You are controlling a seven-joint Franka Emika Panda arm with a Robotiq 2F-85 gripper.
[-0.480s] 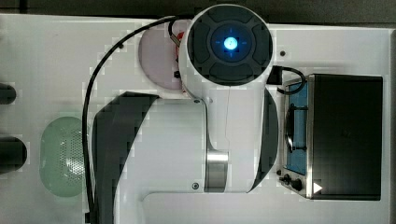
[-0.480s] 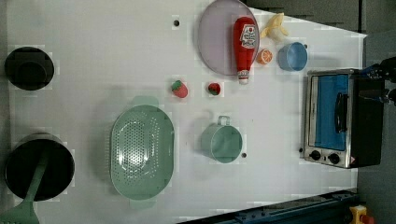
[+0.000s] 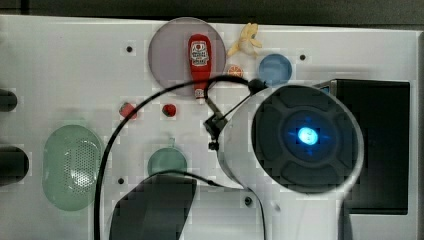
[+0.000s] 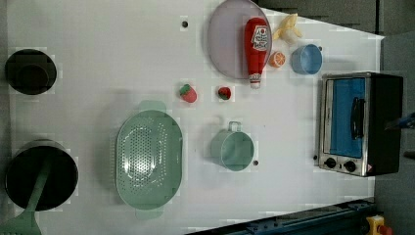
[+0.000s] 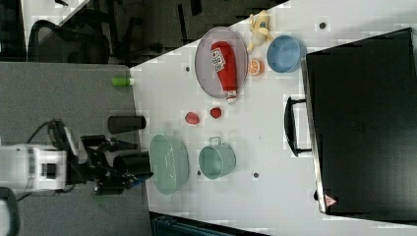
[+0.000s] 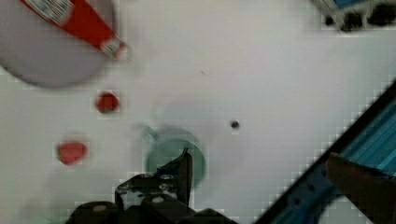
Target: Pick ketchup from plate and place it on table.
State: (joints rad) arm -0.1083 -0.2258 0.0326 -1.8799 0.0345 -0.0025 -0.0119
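Our black two-fingered claw (image 6: pixel 184 161), spread wide and empty, hangs well short of the red plastic ketchup squeeze bottle (image 3: pixel 199 62), lying lengthwise on the lilac round plate (image 3: pixel 167 52), cap overhanging its rim toward us.

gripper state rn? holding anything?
Tool: open, holding nothing. It hangs over bare table beside the green cup; the ketchup lies on the plate, untouched.
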